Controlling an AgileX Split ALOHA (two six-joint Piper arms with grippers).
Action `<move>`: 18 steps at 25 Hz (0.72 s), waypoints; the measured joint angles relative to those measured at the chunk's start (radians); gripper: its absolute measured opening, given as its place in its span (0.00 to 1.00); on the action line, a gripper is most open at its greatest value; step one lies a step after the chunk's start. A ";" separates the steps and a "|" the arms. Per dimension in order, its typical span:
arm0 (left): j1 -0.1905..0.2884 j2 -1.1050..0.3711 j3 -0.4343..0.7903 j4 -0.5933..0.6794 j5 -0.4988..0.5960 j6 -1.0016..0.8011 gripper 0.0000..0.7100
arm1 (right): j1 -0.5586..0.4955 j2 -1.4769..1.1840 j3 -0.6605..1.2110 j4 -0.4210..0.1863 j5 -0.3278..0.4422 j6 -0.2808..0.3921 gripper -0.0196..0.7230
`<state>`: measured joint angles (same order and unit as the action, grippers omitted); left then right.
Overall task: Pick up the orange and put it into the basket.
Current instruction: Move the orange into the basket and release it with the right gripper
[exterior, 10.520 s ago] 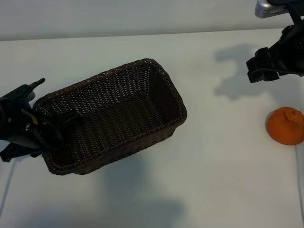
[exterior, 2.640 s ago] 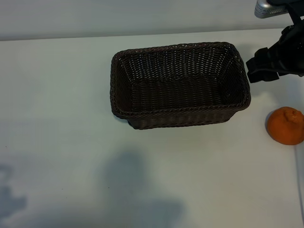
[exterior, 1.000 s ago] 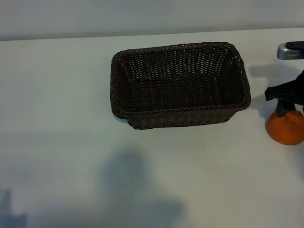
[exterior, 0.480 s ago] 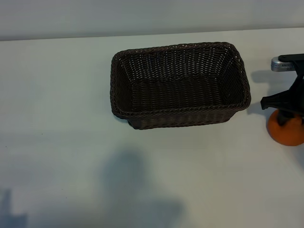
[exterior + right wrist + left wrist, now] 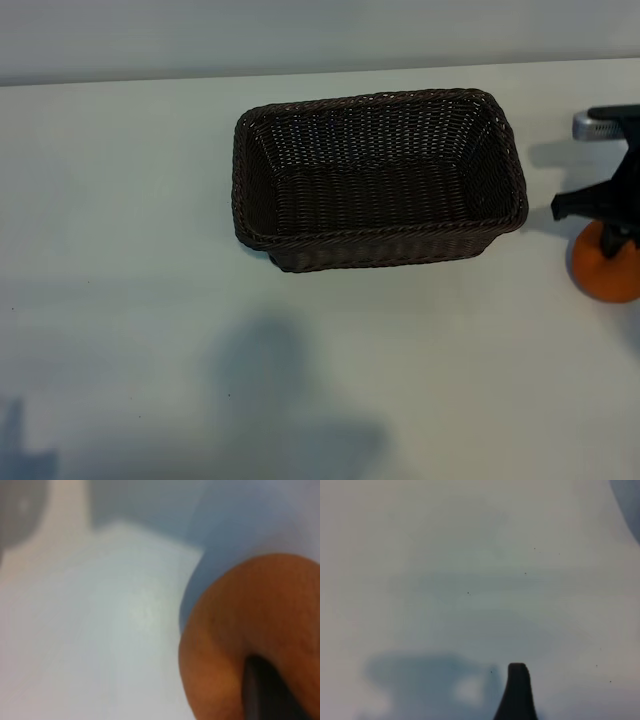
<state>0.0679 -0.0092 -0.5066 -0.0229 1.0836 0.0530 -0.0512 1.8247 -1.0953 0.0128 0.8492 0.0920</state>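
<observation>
**Right gripper down on the orange**

While the basket sits mid-table, the right gripper is clamped on the orange off to its right. Left wrist: one finger over bare table, jaws wide. Right wrist: a finger pressed against the orange.

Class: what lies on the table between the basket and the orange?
Nothing: the exterior view shows only bare table between the basket and the orange.

A pale, matte white table fills the view, soft grey shadows pooling near its front; behind it, seemingly a plain light wall.
</observation>
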 joint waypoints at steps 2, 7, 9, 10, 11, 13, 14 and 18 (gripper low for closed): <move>0.000 0.000 0.000 0.000 0.000 0.000 0.84 | 0.000 -0.017 -0.050 0.001 0.075 0.000 0.15; 0.000 0.000 0.000 0.000 0.000 0.000 0.84 | 0.000 -0.090 -0.188 0.004 0.208 0.000 0.15; 0.000 0.000 0.000 0.000 0.000 0.000 0.84 | 0.000 -0.115 -0.245 0.005 0.260 0.000 0.15; 0.000 0.000 0.000 0.000 0.000 0.000 0.84 | 0.000 -0.123 -0.273 0.005 0.281 0.000 0.15; 0.000 0.000 0.000 0.000 0.000 0.000 0.84 | 0.000 -0.129 -0.297 0.005 0.304 0.000 0.15; 0.000 0.000 0.000 0.000 0.000 0.000 0.84 | 0.000 -0.136 -0.348 0.008 0.337 -0.005 0.15; 0.000 0.000 0.000 0.000 0.000 0.000 0.84 | 0.000 -0.137 -0.368 0.008 0.346 -0.009 0.15; 0.000 0.000 0.000 0.000 0.000 0.000 0.84 | 0.004 -0.137 -0.422 0.028 0.363 -0.017 0.14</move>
<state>0.0679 -0.0092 -0.5066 -0.0229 1.0836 0.0530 -0.0474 1.6879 -1.5178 0.0404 1.2118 0.0753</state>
